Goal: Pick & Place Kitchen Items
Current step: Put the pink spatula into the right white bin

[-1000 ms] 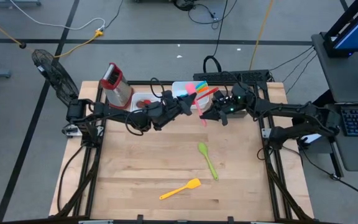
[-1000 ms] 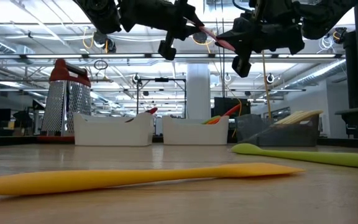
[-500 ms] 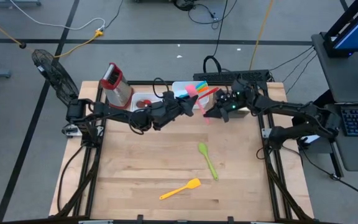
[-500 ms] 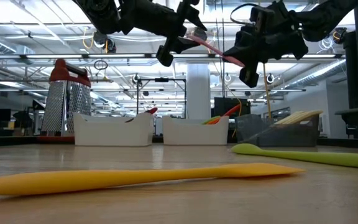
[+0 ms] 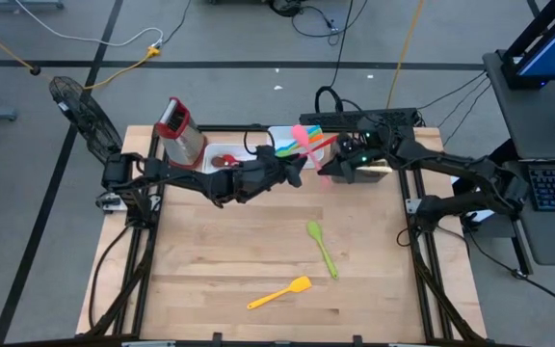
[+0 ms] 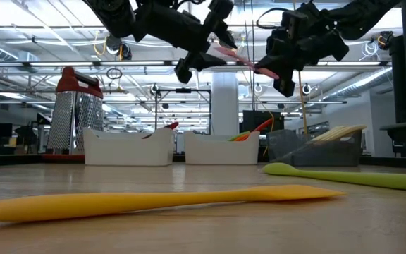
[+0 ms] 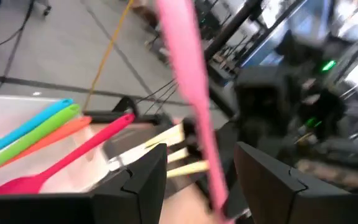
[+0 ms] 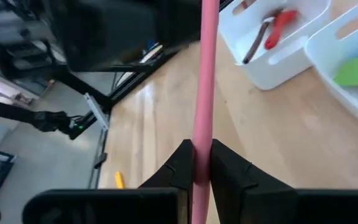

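Looks like a handover in midair: the pink spatula (image 8: 202,81) hangs just above the middle white tray (image 5: 282,143), right gripper (image 5: 333,170) pinching its handle, left gripper (image 7: 197,168) with fingers spread around it, not gripping. My guess is the right arm next has to lower it into that tray. Still loose on the desk (image 5: 220,260), nearer than the tray: one green spoon (image 5: 322,248) and one yellow spatula (image 5: 279,292).
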`<control>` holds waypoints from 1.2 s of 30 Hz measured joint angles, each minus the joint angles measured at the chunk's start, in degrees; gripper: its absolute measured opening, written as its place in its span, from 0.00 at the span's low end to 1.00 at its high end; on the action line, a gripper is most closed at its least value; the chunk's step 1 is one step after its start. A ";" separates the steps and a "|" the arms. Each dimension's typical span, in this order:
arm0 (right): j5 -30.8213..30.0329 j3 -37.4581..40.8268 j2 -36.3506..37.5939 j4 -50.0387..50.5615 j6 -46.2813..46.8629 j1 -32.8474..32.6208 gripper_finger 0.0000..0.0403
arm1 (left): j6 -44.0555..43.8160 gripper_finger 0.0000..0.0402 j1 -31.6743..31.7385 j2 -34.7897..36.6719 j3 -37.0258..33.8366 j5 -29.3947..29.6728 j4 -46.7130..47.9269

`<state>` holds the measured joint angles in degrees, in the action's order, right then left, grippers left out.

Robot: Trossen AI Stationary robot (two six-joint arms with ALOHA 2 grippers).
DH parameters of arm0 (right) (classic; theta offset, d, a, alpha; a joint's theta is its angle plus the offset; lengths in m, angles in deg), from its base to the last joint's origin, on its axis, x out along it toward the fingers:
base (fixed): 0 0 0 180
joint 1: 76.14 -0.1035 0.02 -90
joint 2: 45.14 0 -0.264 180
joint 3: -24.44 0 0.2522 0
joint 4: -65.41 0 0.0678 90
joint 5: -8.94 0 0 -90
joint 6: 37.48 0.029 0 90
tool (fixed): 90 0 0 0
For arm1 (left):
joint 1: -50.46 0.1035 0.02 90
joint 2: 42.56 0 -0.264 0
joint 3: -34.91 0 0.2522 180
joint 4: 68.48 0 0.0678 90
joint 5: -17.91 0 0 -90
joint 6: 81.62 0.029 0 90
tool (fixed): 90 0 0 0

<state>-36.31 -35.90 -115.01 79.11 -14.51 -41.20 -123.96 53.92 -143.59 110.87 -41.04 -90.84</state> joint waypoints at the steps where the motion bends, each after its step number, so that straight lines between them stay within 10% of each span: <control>1: -0.13 -0.24 0.00 0.23 -0.61 0.05 0.06 | -0.19 0.48 0.02 0.00 0.00 -0.01 1.26; 14: -37.83 -18.02 -1.88 31.45 -37.28 -2.00 0.06 | -10.90 0.44 -0.86 -0.04 0.00 -11.97 17.96; 25: -69.00 -20.07 -7.95 28.05 -61.70 -5.69 0.06 | -11.29 0.43 -4.25 2.55 0.00 -16.46 20.21; 36: -82.75 -20.03 -13.97 13.51 -93.96 -8.88 0.06 | -3.79 0.43 -4.79 12.90 0.24 -14.02 32.37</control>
<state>-119.06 -55.92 -128.97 92.62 -108.47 -50.08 -127.75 49.14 -130.70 111.10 -55.06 -58.47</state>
